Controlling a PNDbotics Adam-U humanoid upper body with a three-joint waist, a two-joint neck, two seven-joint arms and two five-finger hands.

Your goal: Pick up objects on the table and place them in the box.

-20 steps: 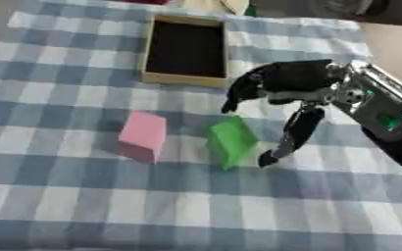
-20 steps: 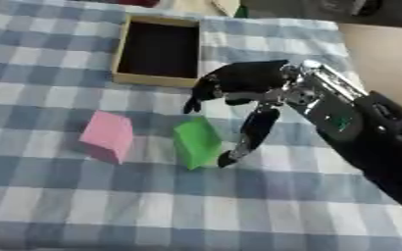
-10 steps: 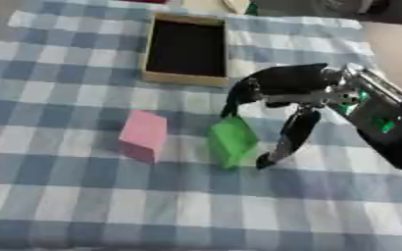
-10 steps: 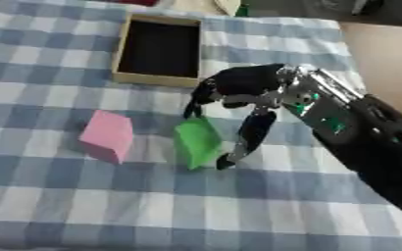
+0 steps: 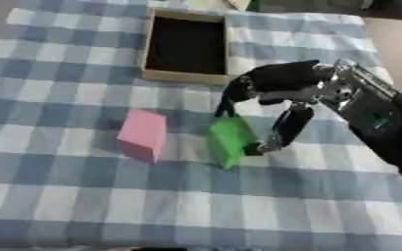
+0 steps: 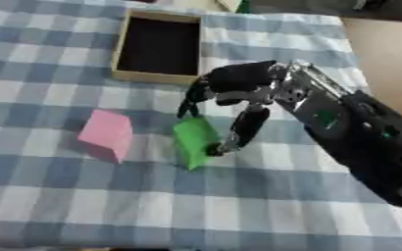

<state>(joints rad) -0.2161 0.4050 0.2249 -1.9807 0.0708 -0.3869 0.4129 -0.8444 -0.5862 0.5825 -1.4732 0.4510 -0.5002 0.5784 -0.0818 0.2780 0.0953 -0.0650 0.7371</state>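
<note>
A green block (image 5: 230,140) stands on the blue-and-white checked cloth, near the middle. My right hand (image 5: 277,83) arches over it from the right: the thumb reaches down to the block's right side and the fingers curl down at its far edge, pinching it. A pink block (image 5: 143,134) sits to the left of the green one, apart from it. The wooden box (image 5: 186,74) with a dark inside lies beyond both blocks, with nothing in it that I can see. My left hand shows in neither view.
The checked cloth (image 5: 59,196) covers most of the table. My right forearm (image 6: 359,137) crosses the right side. Small things lie at the far edge behind the box, too cut off to make out.
My right hand has come down and to the left onto the green block, and its thumb and fingers have closed in on the block's sides. Both blocks stay in place.
</note>
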